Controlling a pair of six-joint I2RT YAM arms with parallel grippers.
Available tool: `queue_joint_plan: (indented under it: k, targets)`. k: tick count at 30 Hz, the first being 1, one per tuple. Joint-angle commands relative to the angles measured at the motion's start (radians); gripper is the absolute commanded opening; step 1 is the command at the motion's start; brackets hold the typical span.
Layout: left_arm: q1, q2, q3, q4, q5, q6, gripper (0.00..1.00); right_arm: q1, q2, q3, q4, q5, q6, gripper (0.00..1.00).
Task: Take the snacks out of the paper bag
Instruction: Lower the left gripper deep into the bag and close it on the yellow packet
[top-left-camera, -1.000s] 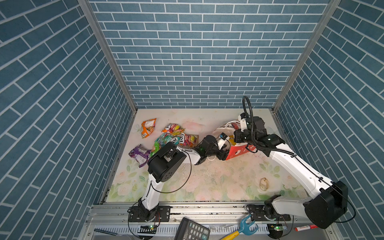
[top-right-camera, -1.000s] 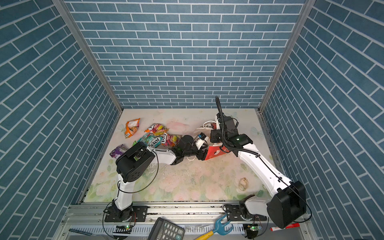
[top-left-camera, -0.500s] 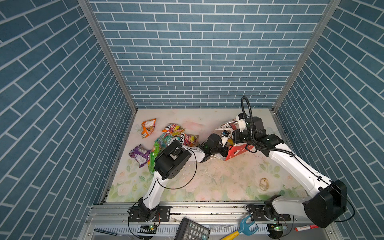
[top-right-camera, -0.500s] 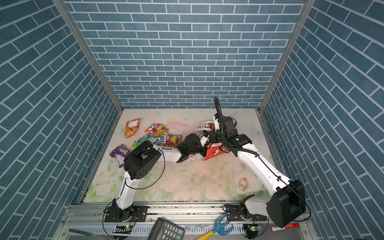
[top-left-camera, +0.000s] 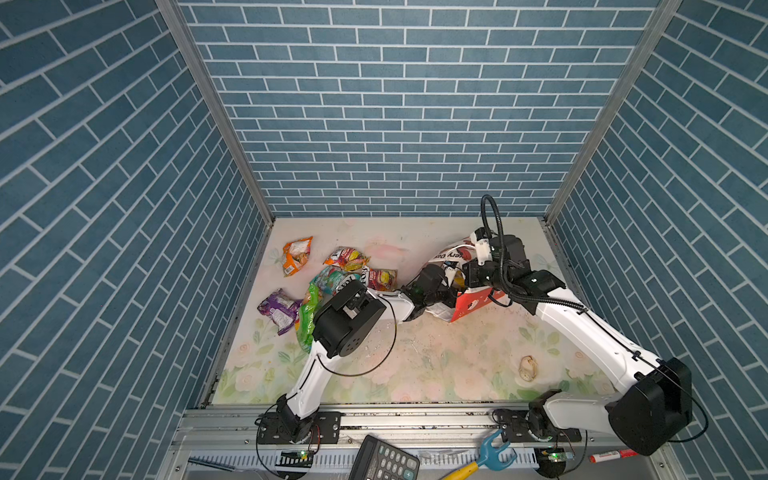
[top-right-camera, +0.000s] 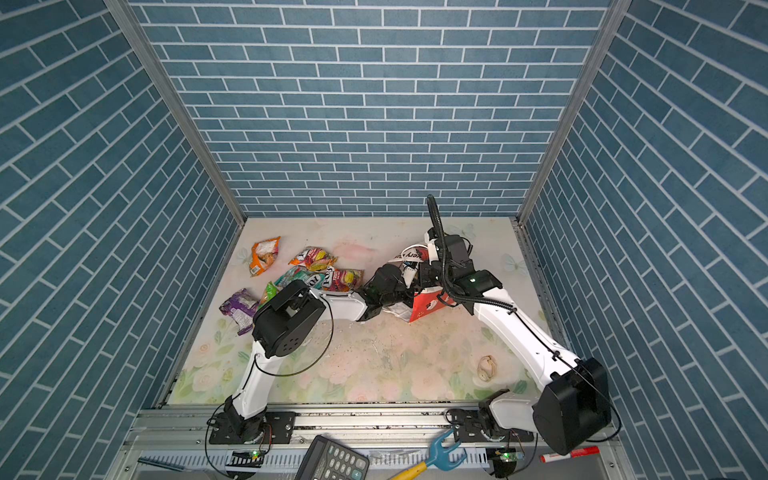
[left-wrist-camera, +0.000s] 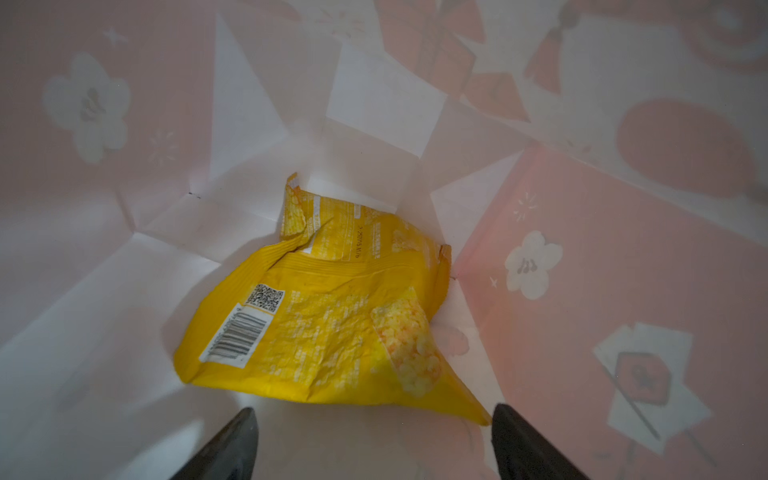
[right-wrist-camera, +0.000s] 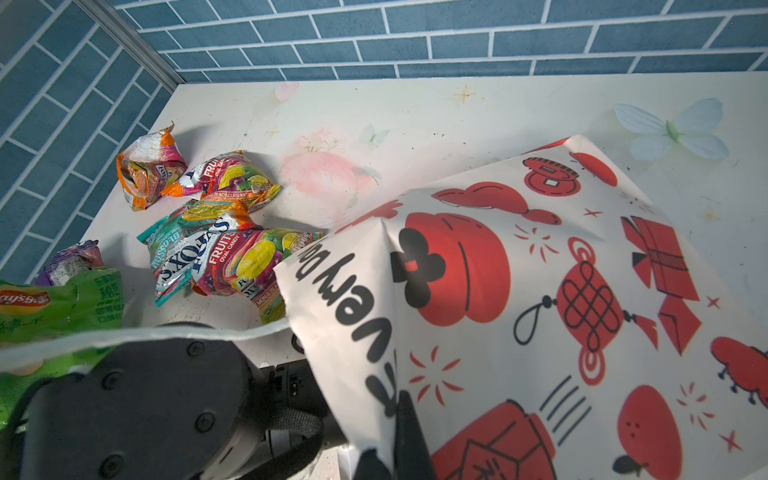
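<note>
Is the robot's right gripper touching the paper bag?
Touching. The right wrist view shows the right gripper with its jaws pinched shut on the top edge of the paper bag.

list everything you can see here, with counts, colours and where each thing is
table: 1, pale floral, inside blue brick walls
paper bag: 1, white with red pictures, back right
yellow packet: 1, yellow, inside the paper bag
orange packet: 1, orange, back left
multicolour packets: 2, red-yellow "FOX'S", left of the bag
teal packet: 1, teal, beside them
green packet: 1, bright green, left, partly behind the left arm
purple packet: 1, purple, far left
seashell: 1, pale, front right
calculator: 1, black, front rail
tool: 1, blue and yellow, front rail
marker: 1, red, front right
left gripper: 1, black, open inside the bag
right gripper: 1, black, shut on the bag's rim
</note>
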Motion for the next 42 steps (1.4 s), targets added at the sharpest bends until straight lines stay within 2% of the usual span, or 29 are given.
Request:
queue_joint_plan:
  k: [1,14,24,28,34,42]
  targets:
    - [-0.004,0.028,0.035,-0.056,-0.042,-0.020,0.89,0.000,0.002,-0.009,0.011,-0.020,0.012,0.00]
    - [0.015,0.005,0.041,-0.031,0.062,-0.104,0.87,0.000,-0.004,-0.026,-0.002,-0.020,-0.013,0.00]
    - [0.028,0.008,0.011,0.045,0.062,-0.189,0.85,0.000,0.005,-0.045,0.006,-0.089,-0.045,0.00]
    - [0.029,0.027,0.020,0.054,0.021,-0.244,0.85,0.000,0.015,-0.032,-0.008,-0.091,-0.073,0.00]
    - [0.028,0.069,0.075,-0.027,-0.081,-0.313,0.86,0.000,0.044,-0.010,-0.002,-0.125,-0.080,0.00]
    - [0.019,0.137,0.148,-0.006,-0.110,-0.390,0.90,0.000,0.050,-0.022,0.032,-0.172,-0.083,0.00]
